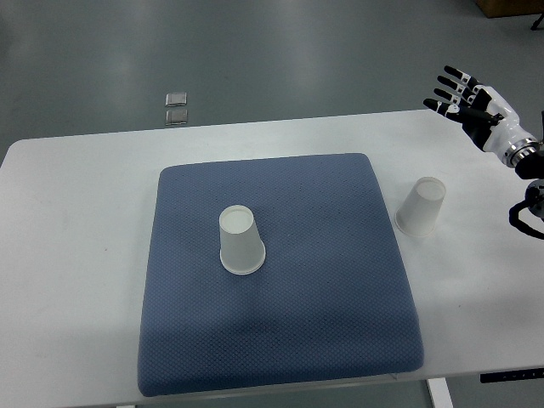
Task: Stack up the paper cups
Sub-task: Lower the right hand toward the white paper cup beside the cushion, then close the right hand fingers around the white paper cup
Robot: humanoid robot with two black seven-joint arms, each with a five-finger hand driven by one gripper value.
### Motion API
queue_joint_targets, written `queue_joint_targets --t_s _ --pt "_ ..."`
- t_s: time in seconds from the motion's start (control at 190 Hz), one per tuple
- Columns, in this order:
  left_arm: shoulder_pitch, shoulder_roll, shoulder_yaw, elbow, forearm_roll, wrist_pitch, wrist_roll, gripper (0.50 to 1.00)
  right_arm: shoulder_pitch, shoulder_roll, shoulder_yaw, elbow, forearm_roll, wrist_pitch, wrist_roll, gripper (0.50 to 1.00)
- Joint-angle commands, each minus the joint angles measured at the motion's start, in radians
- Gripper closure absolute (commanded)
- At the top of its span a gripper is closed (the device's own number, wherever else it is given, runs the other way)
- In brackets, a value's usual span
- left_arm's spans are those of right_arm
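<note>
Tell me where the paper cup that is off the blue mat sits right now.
In the top view the off-mat paper cup stands upside down on the white table, just right of the blue mat, below the open right hand.

even overhead light, soft shadows, sharp focus

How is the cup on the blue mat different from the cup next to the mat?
The cup on the blue mat stands near the middle of the mat, while the cup beside the mat stands on the bare white table. The cup beside the mat is nearer the right hand; the cup on the mat is farther from it. Both are white paper cups, upside down, untouched.
</note>
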Motion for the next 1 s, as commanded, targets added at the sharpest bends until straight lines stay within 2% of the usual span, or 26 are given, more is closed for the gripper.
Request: queue_joint_targets --t_s 0.0,0.231,0.394,0.483,0.751,0.993 --pt "0.001 0.0 -0.001 0.0 0.0 0.0 -0.002 0.5 -0.016 -0.044 0.0 0.051 -0.157 0.033 0.036 0.581" --pt "0.001 0.0 0.0 0.0 0.0 0.0 0.0 0.5 -0.047 -0.099 -0.002 0.224 -0.572 0.038 0.115 0.581" --pt "0.0 0.0 0.0 0.0 0.0 0.0 0.0 0.5 -0.047 -0.099 -0.003 0.283 -0.861 0.036 0.181 0.583" --pt "0.0 0.0 0.0 0.0 0.0 0.0 -0.002 0.5 -0.046 -0.102 -0.003 0.295 -0.977 0.036 0.185 0.581" --pt "0.001 0.0 0.0 0.0 0.0 0.0 0.0 0.5 -0.039 -0.145 -0.041 0.298 -1.125 0.023 0.195 0.583" --pt "0.0 0.0 0.0 0.0 0.0 0.0 0.0 0.5 -0.033 -0.179 -0.077 0.292 -1.212 -0.036 0.192 0.583"
